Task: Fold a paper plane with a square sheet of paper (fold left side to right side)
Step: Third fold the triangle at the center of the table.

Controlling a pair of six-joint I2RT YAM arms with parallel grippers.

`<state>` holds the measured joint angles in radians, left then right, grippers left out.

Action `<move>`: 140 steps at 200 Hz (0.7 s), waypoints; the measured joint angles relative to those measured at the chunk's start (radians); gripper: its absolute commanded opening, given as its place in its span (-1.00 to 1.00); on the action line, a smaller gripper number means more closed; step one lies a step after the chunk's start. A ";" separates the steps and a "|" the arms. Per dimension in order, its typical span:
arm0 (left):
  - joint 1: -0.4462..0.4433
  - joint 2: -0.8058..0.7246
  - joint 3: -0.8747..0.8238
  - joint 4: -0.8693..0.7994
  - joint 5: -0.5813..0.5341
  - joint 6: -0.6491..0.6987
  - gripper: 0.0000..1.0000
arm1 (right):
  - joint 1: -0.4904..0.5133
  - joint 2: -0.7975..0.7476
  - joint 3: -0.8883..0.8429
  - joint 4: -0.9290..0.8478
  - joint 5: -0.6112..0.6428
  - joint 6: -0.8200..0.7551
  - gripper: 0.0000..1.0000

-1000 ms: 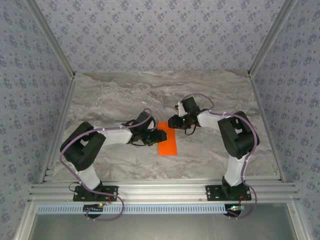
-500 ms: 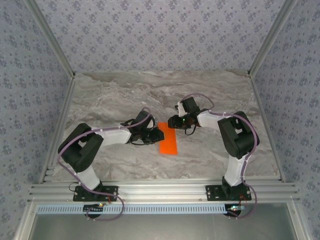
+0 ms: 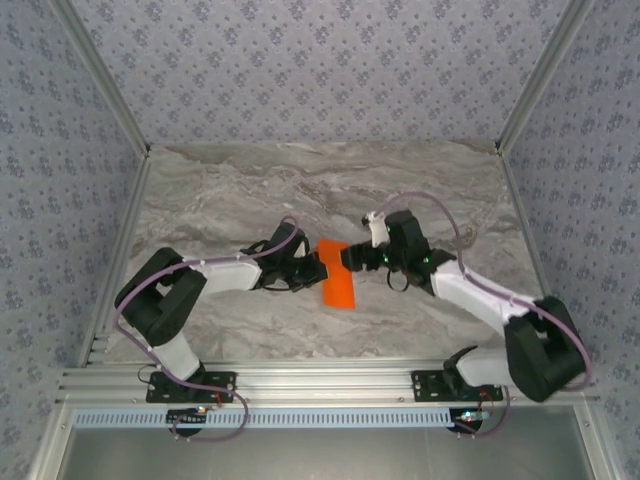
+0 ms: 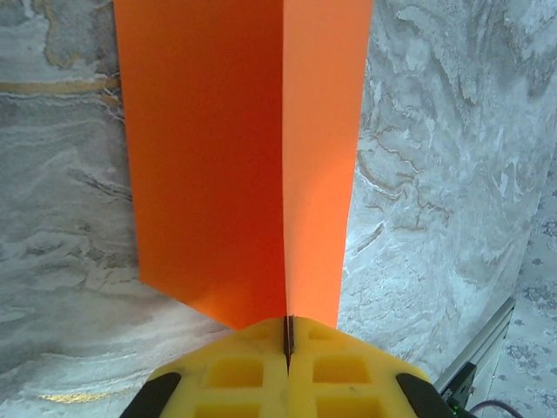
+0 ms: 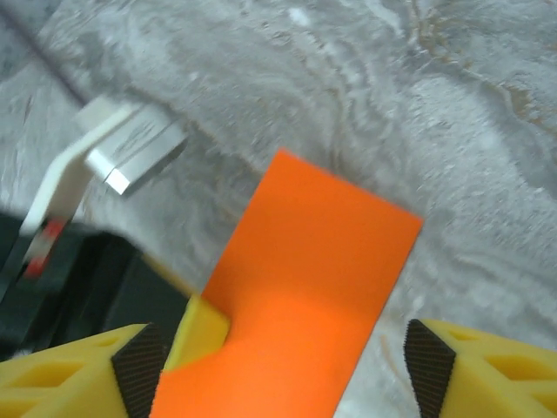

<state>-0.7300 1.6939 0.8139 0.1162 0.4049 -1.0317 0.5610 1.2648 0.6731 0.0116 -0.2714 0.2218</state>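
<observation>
Square sheet of paper (image 3: 338,287) — lying folded on the marbled tabletop (image 3: 250,190) — is pinched at one edge by the left gripper (image 4: 287,335), the right gripper (image 5: 283,357) is spread wide, and the layers could be skewed if tugged.

You saw a thin, matt orange-red paper sheet (image 4: 209,157) on a smooth, grey marbled desk (image 4: 435,174); the left yellow fingers (image 4: 231,376) looked like moulded plastic.

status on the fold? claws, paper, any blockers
Left claw shut on the thin bright orange-red paper sheet, folded to a narrow strip. Right claw open, lifted clear above the paper. Claws close, facing across it; watch for a clash.
</observation>
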 measured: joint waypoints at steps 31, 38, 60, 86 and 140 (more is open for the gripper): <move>0.000 0.000 -0.002 0.016 0.002 -0.021 -0.98 | 0.195 -0.182 -0.186 0.008 0.110 -0.049 0.79; 0.000 0.000 -0.002 0.019 0.003 -0.026 -0.98 | 0.239 -0.212 -0.219 0.012 0.143 -0.057 0.81; 0.000 0.000 -0.002 0.024 0.004 -0.032 -0.98 | 0.369 -0.241 -0.276 0.019 0.258 -0.072 0.82; 0.000 0.000 -0.002 0.031 0.008 -0.036 -0.98 | 0.496 -0.157 -0.274 0.046 0.399 -0.097 0.82; 0.000 0.000 -0.002 0.041 0.018 -0.043 -0.98 | 0.570 0.082 -0.201 0.111 0.566 -0.166 0.65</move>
<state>-0.7300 1.6939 0.8120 0.1574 0.4232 -1.0752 1.1313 1.3468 0.4721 0.1230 0.2947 0.0563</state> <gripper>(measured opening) 0.041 0.856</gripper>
